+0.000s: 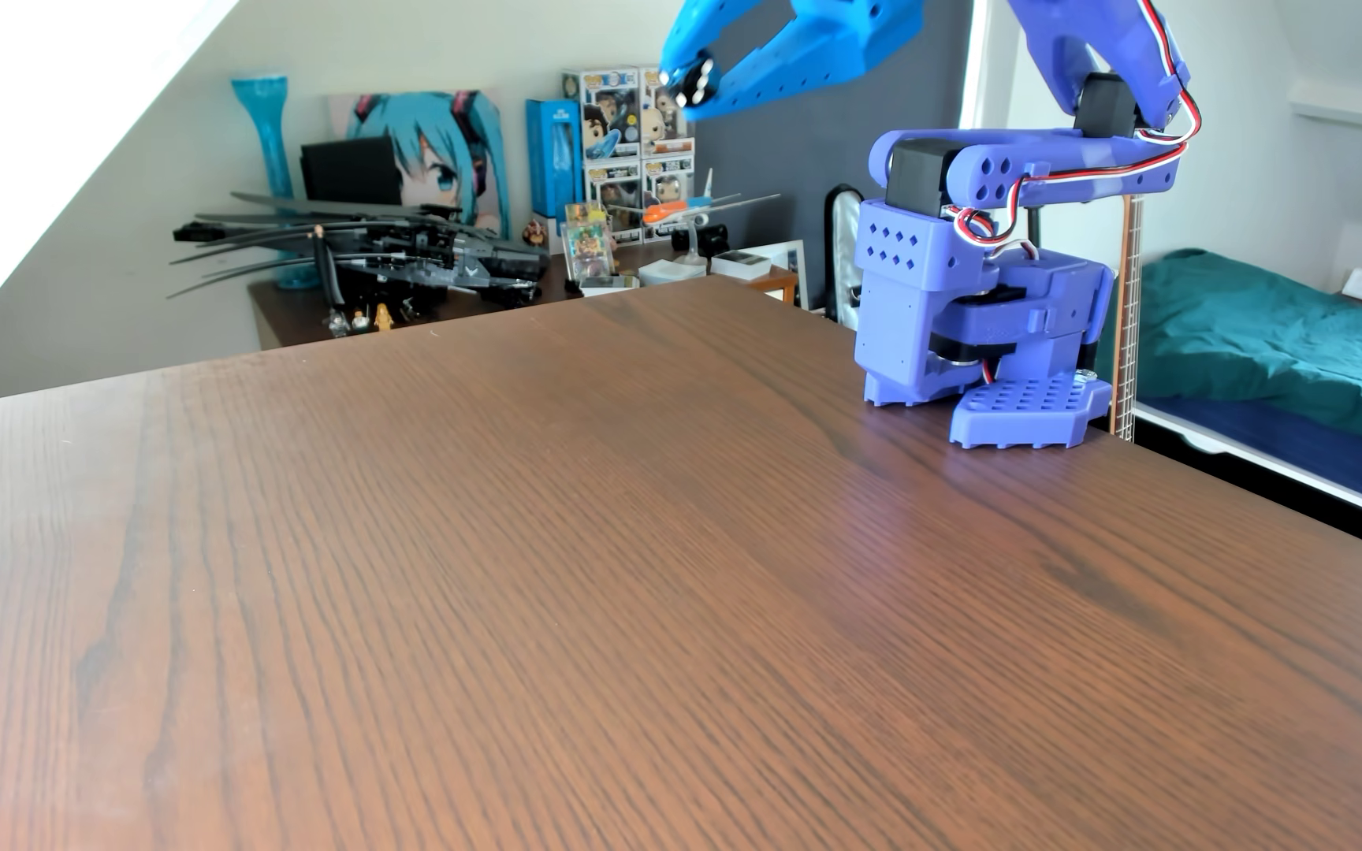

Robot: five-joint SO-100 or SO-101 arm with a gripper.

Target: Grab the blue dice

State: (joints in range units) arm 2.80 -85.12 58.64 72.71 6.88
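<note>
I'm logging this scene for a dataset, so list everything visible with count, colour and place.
blue dice: one, dark with white pips, held between the gripper's tips, high above the table.
table: one, brown wood grain, fills the foreground.
model aircraft: one, black, on the desk behind.
anime picture: one, teal-haired, against the back wall.
vase: one, clear teal, far left of the desk.
boxed figures: four, stacked, on the desk.
bed: one, teal cover, at right.
arm base: one, purple-blue, at the table's right edge.
gripper: one, bright blue, top centre, shut on the dice.
</note>
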